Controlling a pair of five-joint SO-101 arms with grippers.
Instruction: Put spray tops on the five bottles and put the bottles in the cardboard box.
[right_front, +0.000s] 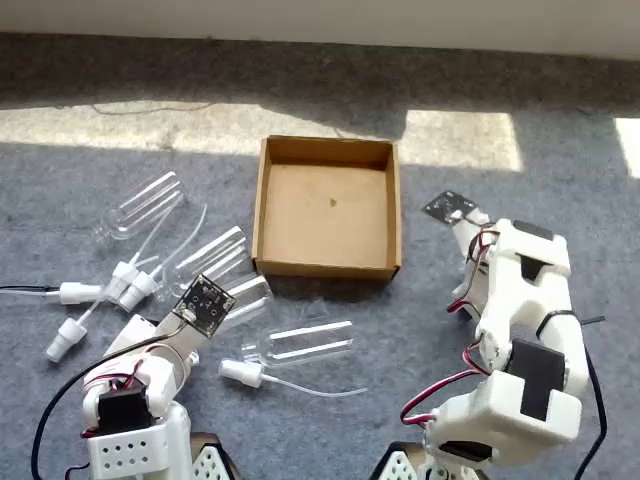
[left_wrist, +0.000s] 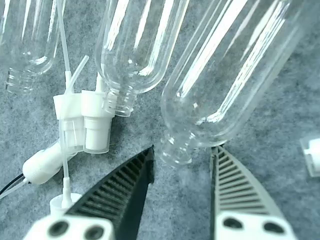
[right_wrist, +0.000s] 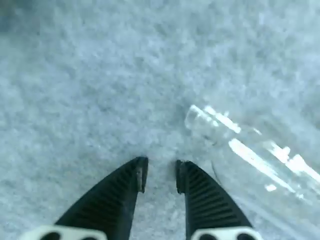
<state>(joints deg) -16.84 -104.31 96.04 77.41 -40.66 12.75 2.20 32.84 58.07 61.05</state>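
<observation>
Grey carpeted surface (right_front: 400, 335), sunlit at the back: your left gripper (left_wrist: 182, 152) stands partly open, jaws at the neck of a clear bottle (left_wrist: 230, 75) lying capless. Your right gripper (right_wrist: 161, 167) is narrow, jaws slightly parted over bare carpet, a second bottle (right_wrist: 250, 150) just beside. Loose spray tops (right_front: 130, 285) lie near the left arm. Beyond them sits the cardboard box (right_front: 262, 200).

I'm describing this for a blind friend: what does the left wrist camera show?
The left gripper, open, has its tips at the neck of a clear bottle lying on grey carpet. Beside it lie two more clear bottles and a cluster of white spray tops with thin tubes.
</observation>
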